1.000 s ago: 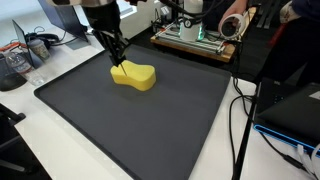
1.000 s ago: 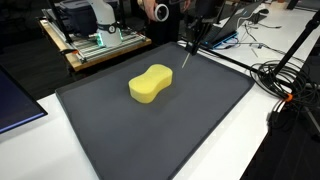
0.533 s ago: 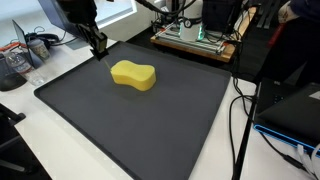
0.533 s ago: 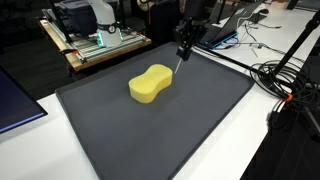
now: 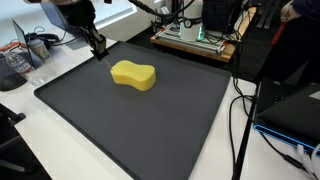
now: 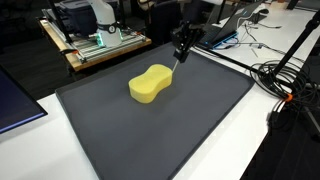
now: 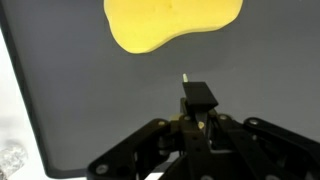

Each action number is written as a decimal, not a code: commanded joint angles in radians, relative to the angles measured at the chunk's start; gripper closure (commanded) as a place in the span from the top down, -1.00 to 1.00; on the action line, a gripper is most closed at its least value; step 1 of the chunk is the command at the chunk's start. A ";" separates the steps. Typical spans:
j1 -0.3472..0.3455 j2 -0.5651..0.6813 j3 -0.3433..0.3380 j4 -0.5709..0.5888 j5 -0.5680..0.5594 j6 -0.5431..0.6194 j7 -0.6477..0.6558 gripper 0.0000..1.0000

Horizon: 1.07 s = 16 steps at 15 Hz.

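A yellow peanut-shaped sponge (image 5: 133, 75) (image 6: 151, 84) lies on a large dark mat (image 5: 150, 130) (image 6: 170, 140). My gripper (image 5: 98, 48) (image 6: 179, 52) hangs well above the mat, a short way beyond the sponge and not touching it. Its jaws are pressed together on what looks like a thin stick whose pale tip points down toward the mat. In the wrist view the gripper (image 7: 190, 95) comes up from the bottom. The stick's tip (image 7: 184, 76) pokes out below the sponge (image 7: 172, 22), with bare mat (image 7: 100, 100) between them.
A wooden board with electronics (image 5: 195, 40) (image 6: 100, 45) stands behind the mat. Cables (image 5: 250, 110) (image 6: 290, 80) trail along one side of it. Desk clutter (image 5: 20, 60) sits past the far corner, and a dark laptop (image 6: 15, 105) lies off another edge.
The gripper has moved level to the left, staying shut. The sponge has not moved.
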 commanded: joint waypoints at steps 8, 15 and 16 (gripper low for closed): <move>-0.196 0.308 -0.032 0.462 0.264 -0.263 0.016 -0.94; -0.357 0.442 -0.028 0.595 0.408 -0.271 0.074 -0.94; -0.384 0.442 -0.018 0.585 0.425 -0.261 0.084 -0.94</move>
